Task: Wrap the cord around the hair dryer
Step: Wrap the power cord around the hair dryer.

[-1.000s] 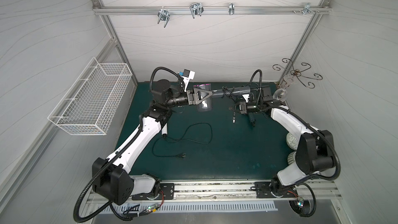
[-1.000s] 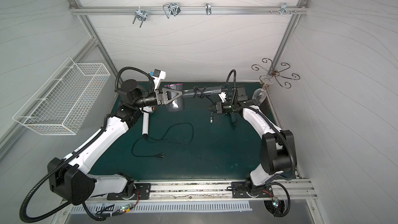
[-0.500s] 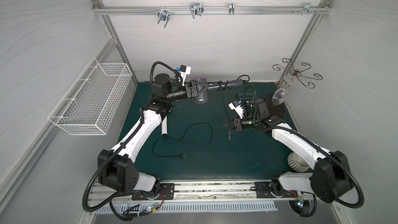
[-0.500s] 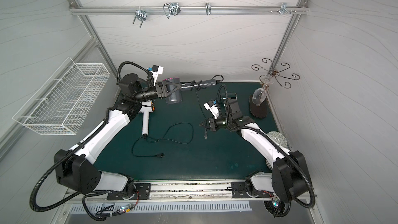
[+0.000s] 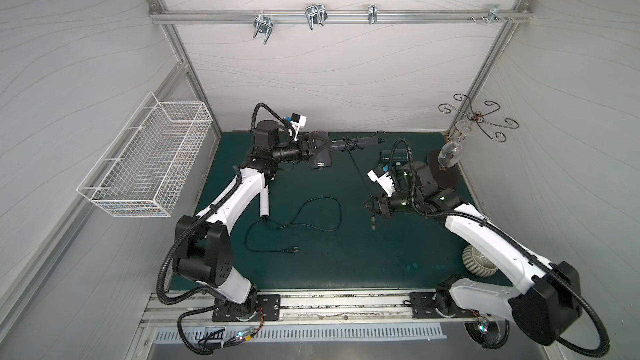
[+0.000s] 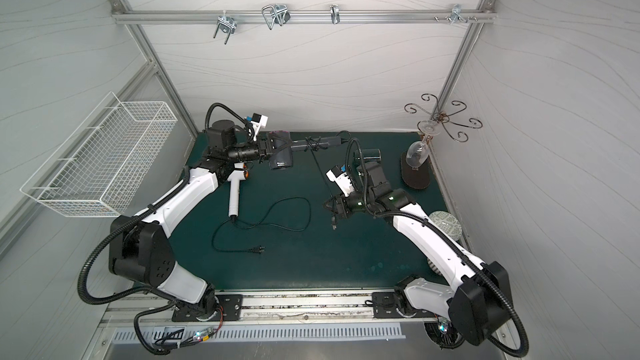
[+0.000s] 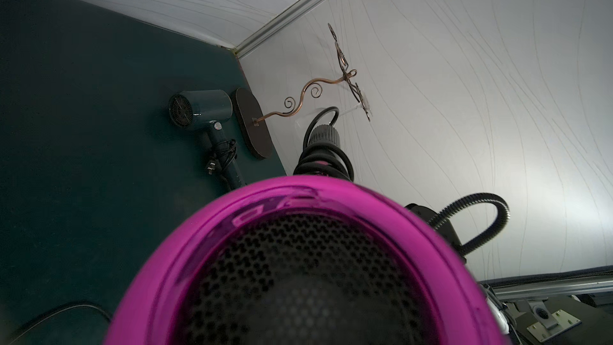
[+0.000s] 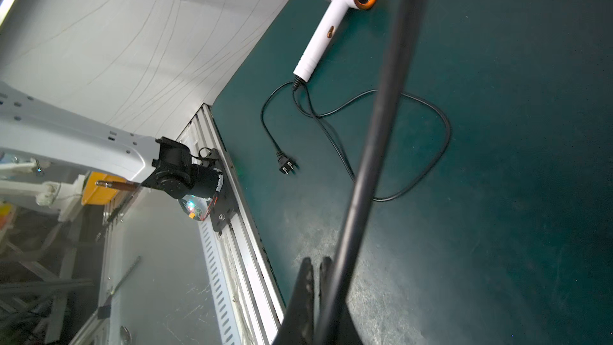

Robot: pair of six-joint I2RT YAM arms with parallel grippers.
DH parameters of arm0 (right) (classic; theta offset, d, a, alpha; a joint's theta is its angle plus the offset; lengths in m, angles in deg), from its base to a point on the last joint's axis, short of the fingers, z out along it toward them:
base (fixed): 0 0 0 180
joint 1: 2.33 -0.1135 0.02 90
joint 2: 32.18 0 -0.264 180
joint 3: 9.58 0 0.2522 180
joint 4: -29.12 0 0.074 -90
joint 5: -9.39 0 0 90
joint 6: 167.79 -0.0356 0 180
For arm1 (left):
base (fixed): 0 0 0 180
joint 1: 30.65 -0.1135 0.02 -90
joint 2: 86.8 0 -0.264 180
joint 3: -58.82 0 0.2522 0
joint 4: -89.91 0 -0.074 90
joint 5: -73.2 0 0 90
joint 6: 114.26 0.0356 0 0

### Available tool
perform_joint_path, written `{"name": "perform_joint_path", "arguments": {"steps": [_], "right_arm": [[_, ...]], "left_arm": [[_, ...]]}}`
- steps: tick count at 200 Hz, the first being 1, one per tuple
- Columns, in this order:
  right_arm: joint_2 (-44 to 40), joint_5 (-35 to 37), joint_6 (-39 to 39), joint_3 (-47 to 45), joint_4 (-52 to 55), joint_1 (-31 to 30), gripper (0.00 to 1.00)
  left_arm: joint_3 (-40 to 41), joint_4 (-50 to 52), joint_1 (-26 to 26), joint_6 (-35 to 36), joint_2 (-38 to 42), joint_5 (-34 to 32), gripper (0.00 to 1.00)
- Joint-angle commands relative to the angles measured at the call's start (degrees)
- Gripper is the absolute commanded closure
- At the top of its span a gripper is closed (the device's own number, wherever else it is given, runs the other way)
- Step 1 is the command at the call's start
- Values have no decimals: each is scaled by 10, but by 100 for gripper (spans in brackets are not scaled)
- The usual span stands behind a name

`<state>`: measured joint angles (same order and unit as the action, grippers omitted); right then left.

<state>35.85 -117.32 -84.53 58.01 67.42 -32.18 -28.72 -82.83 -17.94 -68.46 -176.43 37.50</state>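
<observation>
Now, dryer (image 5: 320,162) nr back edge (image 5: 415,132), cord (image 5: 360,174) taut

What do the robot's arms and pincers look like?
The left arm and right arm have white shells, black joints and ribbed black hoses looping alongside. The left pincer and right pincer are black, each with a small white camera block behind.
</observation>
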Motion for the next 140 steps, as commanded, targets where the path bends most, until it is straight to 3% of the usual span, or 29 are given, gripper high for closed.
{"name": "perform_joint_path", "arguments": {"steps": [1, 101, 140], "right_arm": [[7, -44, -37, -11, 24, 26, 99], [22, -125, -105, -47, -63, 126, 86], [22, -133, -103, -43, -62, 129, 98]], "left_arm": [[-59, -102, -19, 6, 12, -44, 100], [-46, -141, -27, -28, 21, -32, 100], [-49, -142, -27, -30, 21, -32, 100]]}}
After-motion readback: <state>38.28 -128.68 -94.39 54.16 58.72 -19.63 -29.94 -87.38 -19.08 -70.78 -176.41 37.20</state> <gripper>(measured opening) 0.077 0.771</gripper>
